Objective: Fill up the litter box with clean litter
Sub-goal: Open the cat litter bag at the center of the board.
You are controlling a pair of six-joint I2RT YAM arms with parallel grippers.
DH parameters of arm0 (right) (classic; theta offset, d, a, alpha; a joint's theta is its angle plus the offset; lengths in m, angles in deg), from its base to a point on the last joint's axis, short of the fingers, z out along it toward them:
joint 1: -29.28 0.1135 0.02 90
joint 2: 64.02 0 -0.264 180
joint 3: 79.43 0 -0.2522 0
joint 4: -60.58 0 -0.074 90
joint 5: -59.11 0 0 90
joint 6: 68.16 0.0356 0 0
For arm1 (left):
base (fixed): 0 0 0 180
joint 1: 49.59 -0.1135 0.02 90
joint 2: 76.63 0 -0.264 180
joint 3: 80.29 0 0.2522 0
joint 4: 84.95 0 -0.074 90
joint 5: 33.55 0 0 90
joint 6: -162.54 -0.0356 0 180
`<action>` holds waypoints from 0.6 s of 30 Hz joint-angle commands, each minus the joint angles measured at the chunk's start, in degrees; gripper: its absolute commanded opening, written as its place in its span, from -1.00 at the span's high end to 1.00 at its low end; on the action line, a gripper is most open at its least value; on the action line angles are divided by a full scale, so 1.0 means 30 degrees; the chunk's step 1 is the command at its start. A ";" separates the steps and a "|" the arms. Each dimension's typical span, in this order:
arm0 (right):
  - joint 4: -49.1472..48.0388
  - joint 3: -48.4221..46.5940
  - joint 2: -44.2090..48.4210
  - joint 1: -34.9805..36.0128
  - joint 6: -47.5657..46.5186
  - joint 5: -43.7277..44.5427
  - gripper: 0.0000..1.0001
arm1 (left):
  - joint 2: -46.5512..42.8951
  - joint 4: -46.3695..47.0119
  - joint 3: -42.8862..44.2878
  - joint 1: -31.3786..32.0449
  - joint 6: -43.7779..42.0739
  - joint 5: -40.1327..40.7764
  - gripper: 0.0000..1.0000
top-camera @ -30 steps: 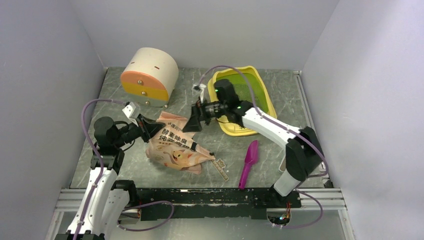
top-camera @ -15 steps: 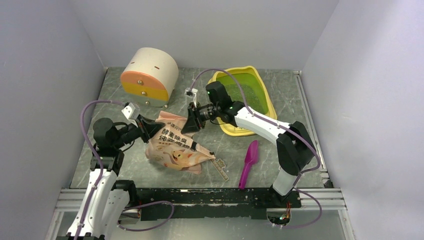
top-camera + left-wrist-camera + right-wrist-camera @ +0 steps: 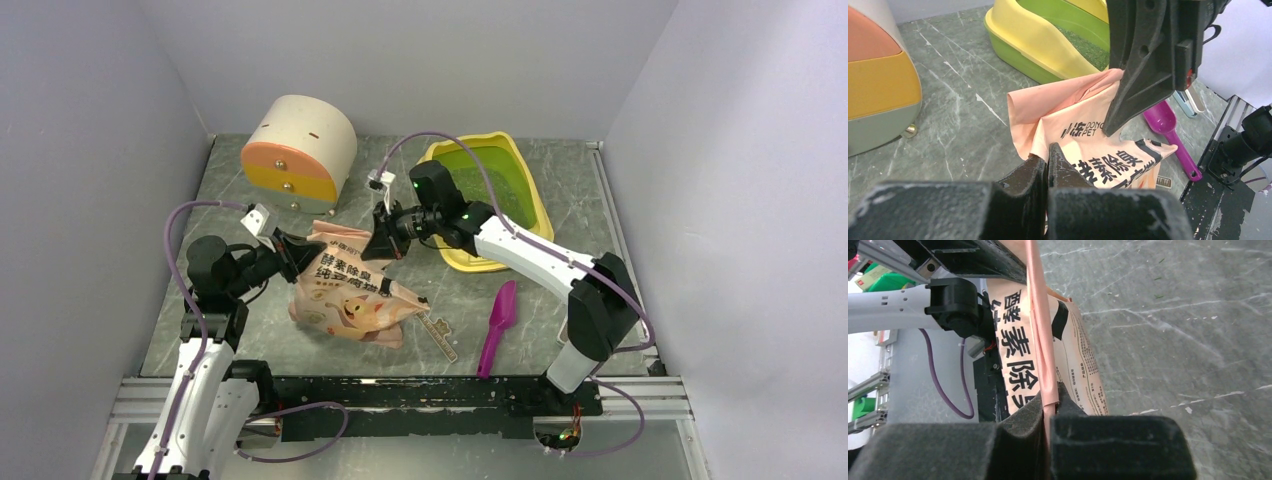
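Pale lilac walls close in a grey marbled table [image 3: 580, 190]. 1 cream-and-orange container [image 3: 298, 152] stands in its far left corner, out of the way of the work. 1 litter box [image 3: 472, 262] sits against the far edge, right of the middle, close beside the right arm's reach. That position probably lets the bag be tipped into it without travelling far.

1 pink bag [image 3: 350, 295] lies slumped in the middle of the table, nearer the front edge. It is pinched at 2 places. The left gripper [image 3: 293, 255] is clamped on its left upper edge. The right gripper [image 3: 383, 245] is clamped on a fold of the top edge on the side toward the box. With 2 holds at opposite sides, the aim is likely to lift the bag or spread its mouth for pouring.

1 magenta scoop [image 3: 498, 325] lies apart near the front edge, untouched. The clean litter [image 3: 1085, 47] shows only as a thin speckled layer inside the box's green pan, so the filling looks far from done.
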 commanded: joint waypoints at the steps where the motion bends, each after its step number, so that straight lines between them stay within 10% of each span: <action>1: -0.0640 -0.0777 0.1284 0.0117 -0.0530 0.1190 1.00 | -0.0320 0.1355 0.0563 0.0026 0.0071 0.0018 0.87; 10: -0.1192 -0.0263 0.2591 0.0178 -0.0627 0.1876 1.00 | -0.0312 0.1016 0.0639 0.0064 0.0089 0.0038 0.85; 15: 0.0038 -0.2027 0.2208 0.1024 -0.2042 0.4315 1.00 | 0.0256 -0.1731 0.1878 0.0042 0.0576 0.1657 -0.11; 18: 0.1575 -0.4126 0.1372 0.2129 -0.3892 0.6211 1.00 | 0.1094 -0.4897 0.4207 0.0042 0.2237 0.4393 -0.18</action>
